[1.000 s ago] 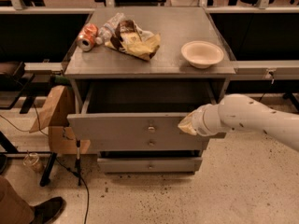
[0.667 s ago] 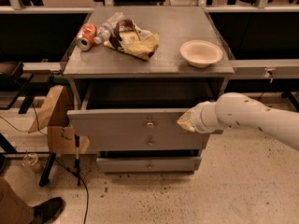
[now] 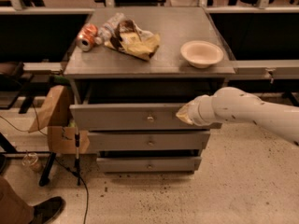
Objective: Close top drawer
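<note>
Top drawer (image 3: 117, 117) juts partway out beneath the worktop (image 3: 159, 66): rigid, probably weighty box (should glide under a steady push). Knob (image 3: 150, 119) small, slick; the flat panel right of the knob suits pushing better. Hand (image 3: 186, 115) rests there, at the panel; fingers shut.

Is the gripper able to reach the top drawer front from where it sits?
Probably yes. The gripper is at the right part of the top drawer front, seemingly against it, to the right of the knob. Nothing stands between them, and the drawer is only partly out.
</note>
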`<action>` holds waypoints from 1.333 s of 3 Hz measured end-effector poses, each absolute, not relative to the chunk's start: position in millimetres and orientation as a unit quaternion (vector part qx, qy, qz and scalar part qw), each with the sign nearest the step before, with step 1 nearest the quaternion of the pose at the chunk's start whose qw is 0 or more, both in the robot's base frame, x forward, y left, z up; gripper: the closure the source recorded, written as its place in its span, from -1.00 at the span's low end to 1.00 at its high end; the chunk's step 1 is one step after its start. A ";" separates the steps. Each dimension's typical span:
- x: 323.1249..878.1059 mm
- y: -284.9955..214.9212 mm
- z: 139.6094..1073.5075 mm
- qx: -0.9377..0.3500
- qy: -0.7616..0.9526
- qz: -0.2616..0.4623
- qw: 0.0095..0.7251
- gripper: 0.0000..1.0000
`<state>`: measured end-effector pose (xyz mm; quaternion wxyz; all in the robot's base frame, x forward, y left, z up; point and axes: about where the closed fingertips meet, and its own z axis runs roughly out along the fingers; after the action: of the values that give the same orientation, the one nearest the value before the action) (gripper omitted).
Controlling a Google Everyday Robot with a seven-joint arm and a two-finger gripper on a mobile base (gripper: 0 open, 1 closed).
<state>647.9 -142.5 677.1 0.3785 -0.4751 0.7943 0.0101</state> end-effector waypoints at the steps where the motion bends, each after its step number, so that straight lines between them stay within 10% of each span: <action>1: 665.6 -141.4 681.9 -0.473 0.792 0.001 0.386 1.00; 4: 713.3 -138.9 684.2 -0.460 0.790 -0.021 0.405 1.00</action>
<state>713.3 -138.9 684.2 0.4053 -0.4595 0.7900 -0.0206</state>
